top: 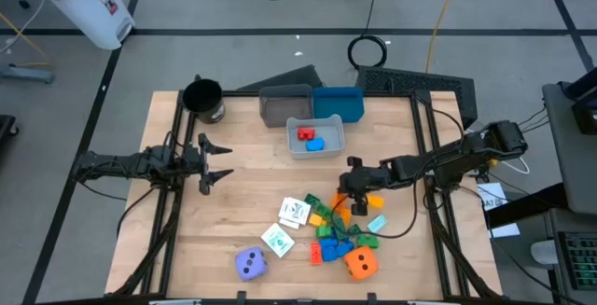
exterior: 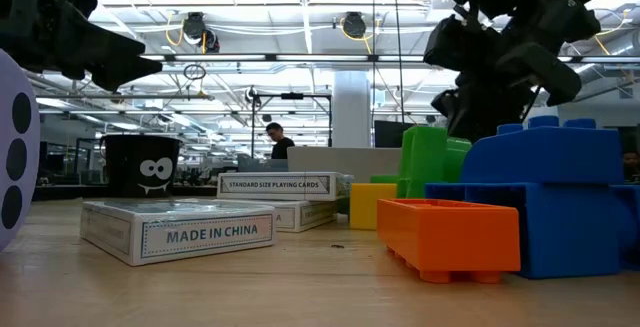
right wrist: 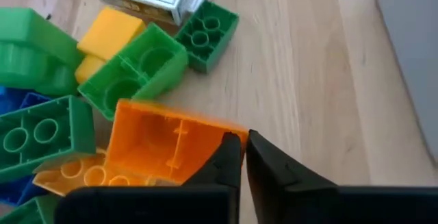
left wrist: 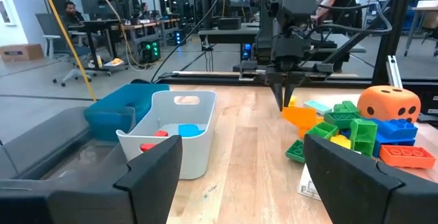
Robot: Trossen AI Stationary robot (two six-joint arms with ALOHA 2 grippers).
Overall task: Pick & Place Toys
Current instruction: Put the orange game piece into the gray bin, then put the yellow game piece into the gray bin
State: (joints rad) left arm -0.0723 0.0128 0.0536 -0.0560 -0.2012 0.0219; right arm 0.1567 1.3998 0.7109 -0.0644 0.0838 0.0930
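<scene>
- A wooden table is being viewed inside a large workshop, with desks and seated people seen beyond it in the left wrist view.
- A black cup is standing at the far left corner; a grey bin and a blue bin are sitting side by side at the far edge.
- A white bin just in front of them is holding a red block and a blue block.
- The remaining blocks are being kept in a heap near the front right, with card boxes beside them, an orange die at the heap's front and a purple die further left.
- The right gripper is being held over the heap with its fingers pressed together, touching the edge of an orange block; whether that edge is being pinched cannot be told.
- The left gripper is being held spread over bare wood at the table's left, well apart from the toys.
</scene>
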